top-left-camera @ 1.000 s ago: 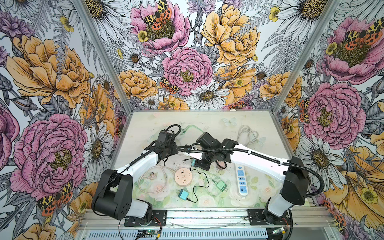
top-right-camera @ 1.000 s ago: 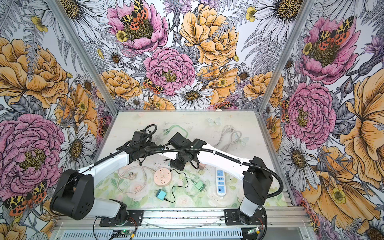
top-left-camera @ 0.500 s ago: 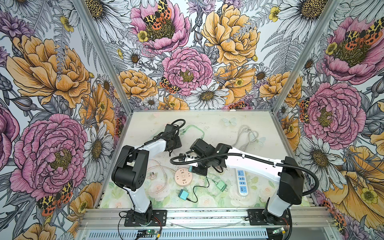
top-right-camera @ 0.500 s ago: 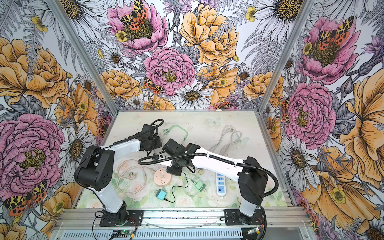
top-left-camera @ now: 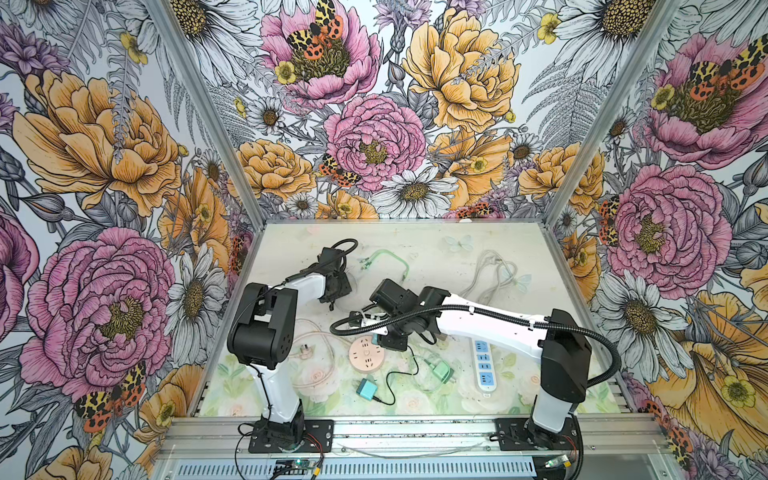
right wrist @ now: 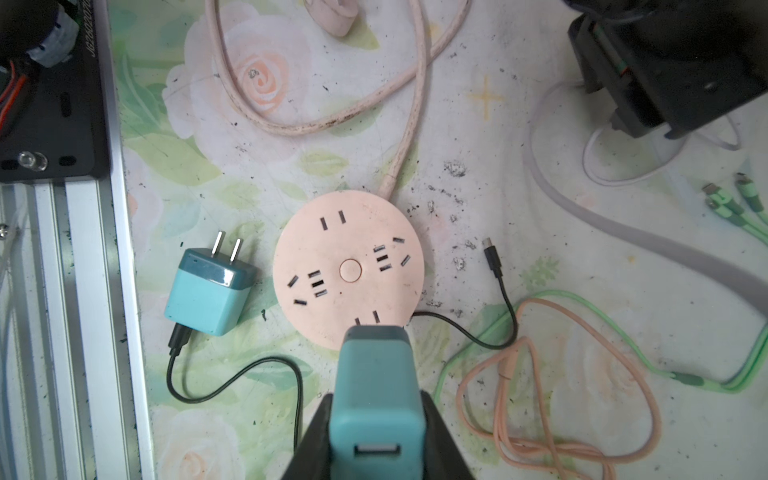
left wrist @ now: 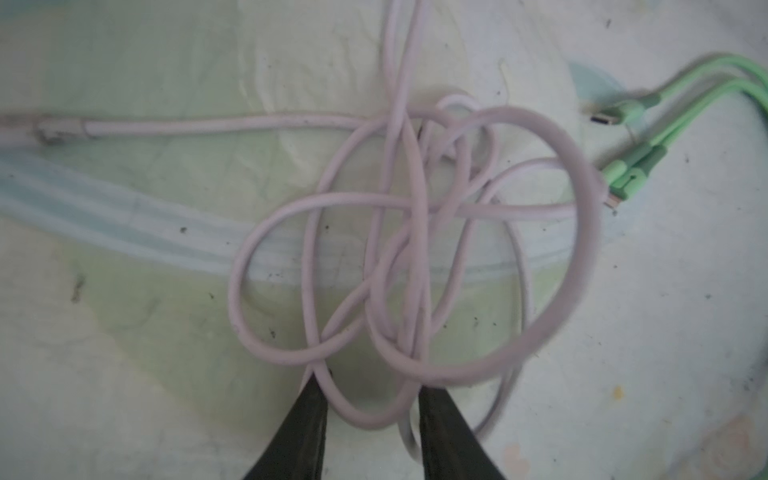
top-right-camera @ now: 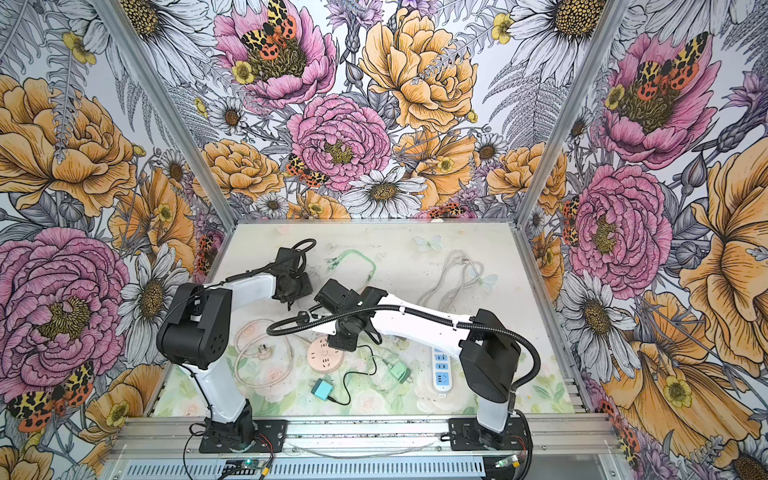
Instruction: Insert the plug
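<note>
The right fingers pinch a teal plug from both sides, so they are closed on its body. The USB opening of the plug faces the wrist camera and its pins are hidden. The front end of the plug covers the edge of the pink round socket, just beside 1 pair of slots. I cannot tell if it touches the socket. In both top views the socket lies on the desk under the right wrist.

A second teal charger lies flat just beside the socket, with its 2 pins showing and a black cable connected to it. A white power strip lies further to the right.

The left fingers are spread apart over a coil of lilac cable, and some loops pass between them. A green cable with several connectors lies near the coil.
</note>
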Robot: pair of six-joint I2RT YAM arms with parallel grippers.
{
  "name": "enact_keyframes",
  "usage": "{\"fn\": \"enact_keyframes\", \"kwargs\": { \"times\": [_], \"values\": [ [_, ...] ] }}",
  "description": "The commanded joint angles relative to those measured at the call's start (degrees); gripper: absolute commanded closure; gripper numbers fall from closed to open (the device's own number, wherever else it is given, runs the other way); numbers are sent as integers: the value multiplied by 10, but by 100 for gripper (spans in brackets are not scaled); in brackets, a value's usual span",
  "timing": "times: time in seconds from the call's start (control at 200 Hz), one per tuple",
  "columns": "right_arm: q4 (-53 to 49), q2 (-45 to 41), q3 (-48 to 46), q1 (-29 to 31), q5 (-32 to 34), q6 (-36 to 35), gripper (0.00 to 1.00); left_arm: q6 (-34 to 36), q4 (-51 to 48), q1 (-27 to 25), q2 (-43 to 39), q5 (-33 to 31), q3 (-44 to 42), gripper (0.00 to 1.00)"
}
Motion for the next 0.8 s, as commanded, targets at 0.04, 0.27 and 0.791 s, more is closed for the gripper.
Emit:
{"fn": "enact_keyframes", "kwargs": {
  "times": [0.04, 0.27, 0.791],
  "values": [
    [5, 36, 33, 3, 10, -46, 100, 19, -4, 9, -44, 45, -4, 64],
    [5, 73, 57, 4, 17, -108, 100, 28, -6, 10, -184, 67, -59, 61],
    [6, 101, 78, 8, -2, -210, 100, 14, -41, 49, -343, 78, -157, 57]
  ]
}}
